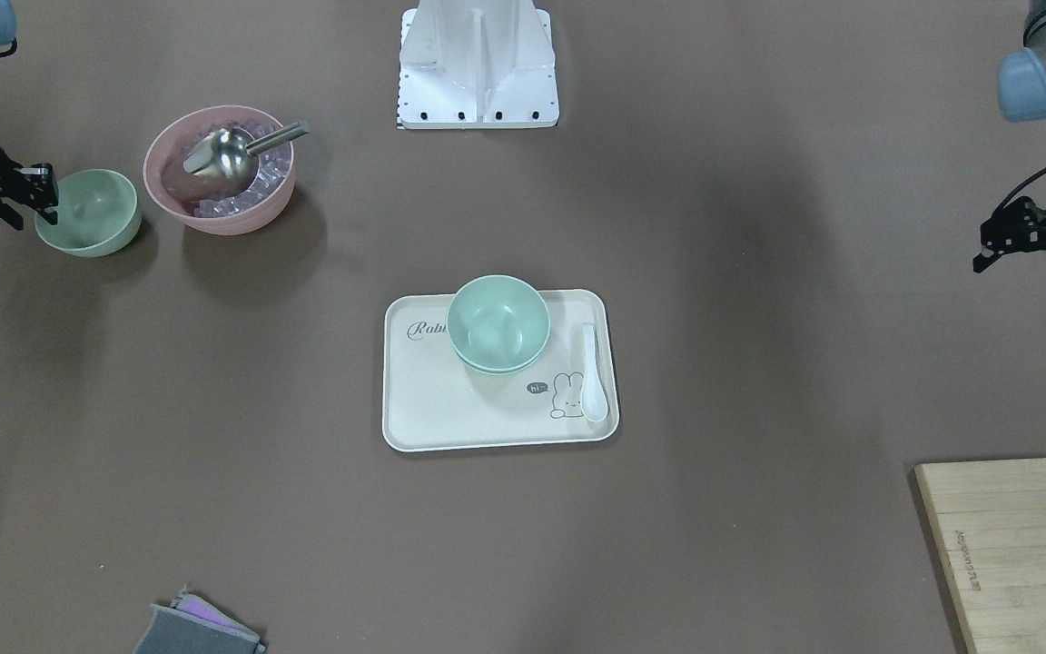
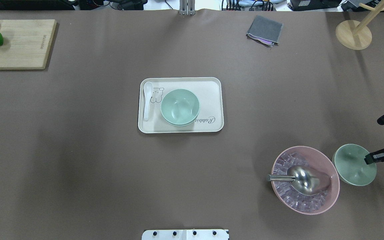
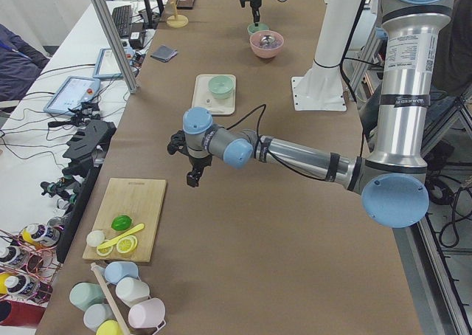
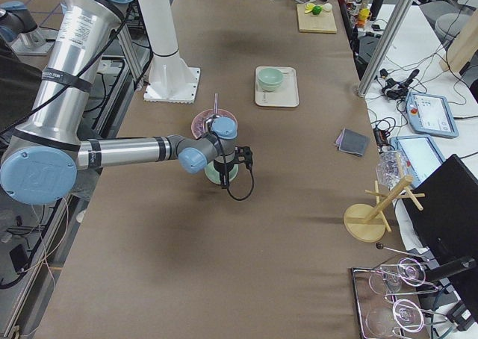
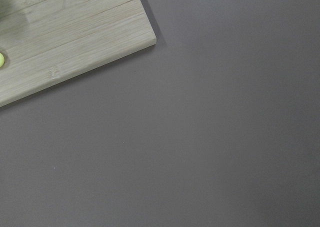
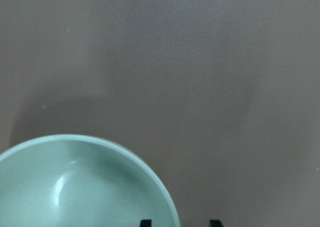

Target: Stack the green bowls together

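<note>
Now at the grasp step: right gripper (image 1: pixel 44 195) parted narrowly around the rim of the lone bowl (image 1: pixel 92 213), beside pink bowl (image 1: pixel 278 204), not yet clamped. Next: close, lift, nest into two stacked bowls (image 1: pixel 498 322) on tray (image 1: pixel 450 409), middle of desk (image 1: pixel 668 545). Left gripper (image 1: pixel 1018 277) spread wide, empty. Tray print: "Rabbi…", "hi~".
</note>
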Tool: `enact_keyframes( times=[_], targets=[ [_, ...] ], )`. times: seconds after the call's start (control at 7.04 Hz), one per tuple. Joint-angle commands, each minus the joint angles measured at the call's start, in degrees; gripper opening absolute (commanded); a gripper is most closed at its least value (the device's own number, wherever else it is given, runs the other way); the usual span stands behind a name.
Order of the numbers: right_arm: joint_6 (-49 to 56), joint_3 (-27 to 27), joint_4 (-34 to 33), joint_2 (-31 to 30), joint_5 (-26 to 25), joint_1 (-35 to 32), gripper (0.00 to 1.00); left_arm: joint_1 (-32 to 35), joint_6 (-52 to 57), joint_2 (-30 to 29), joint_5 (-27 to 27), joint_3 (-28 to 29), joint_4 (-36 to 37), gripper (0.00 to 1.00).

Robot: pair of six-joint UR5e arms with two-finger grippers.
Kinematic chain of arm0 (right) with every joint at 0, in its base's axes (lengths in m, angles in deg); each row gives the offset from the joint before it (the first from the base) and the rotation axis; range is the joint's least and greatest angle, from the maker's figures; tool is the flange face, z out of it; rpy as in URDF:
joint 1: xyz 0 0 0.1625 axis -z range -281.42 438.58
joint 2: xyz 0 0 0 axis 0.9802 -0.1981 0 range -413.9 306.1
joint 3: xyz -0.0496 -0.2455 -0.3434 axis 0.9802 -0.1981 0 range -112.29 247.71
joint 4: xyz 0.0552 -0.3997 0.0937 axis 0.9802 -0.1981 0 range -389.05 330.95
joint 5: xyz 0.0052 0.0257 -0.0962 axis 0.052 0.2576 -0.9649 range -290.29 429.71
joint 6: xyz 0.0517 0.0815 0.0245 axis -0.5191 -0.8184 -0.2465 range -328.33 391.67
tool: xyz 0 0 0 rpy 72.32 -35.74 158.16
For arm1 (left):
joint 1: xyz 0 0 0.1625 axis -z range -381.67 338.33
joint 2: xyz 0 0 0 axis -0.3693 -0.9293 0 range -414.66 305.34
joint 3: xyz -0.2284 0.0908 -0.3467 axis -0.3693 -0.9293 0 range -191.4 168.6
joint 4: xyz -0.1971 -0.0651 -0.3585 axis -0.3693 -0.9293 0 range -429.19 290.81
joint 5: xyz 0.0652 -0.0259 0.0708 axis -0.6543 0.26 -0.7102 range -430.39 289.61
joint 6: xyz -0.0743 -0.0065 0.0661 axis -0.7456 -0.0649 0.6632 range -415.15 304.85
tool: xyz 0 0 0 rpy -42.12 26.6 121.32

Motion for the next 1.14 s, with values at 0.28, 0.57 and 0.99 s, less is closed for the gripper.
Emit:
enact_keyframes(
  times=[0.28, 0.57, 0.99],
  targets=[
    [-0.52, -0.02, 0.23, 0.0, -0.06, 0.22, 0.21, 0.1, -0.03, 0.41, 0.09, -0.08, 0.0, 0.98],
    [-0.52, -0.02, 0.23, 0.09, 0.12, 0.22, 0.19, 0.27, -0.03, 0.41, 0.09, -0.17, -0.09, 0.98],
    [-0.44, 0.51, 0.15, 1.4, 0.9, -0.04, 0.0, 0.98, -0.03, 3.29, 0.17, -1.22, -2.0, 0.98]
  ],
)
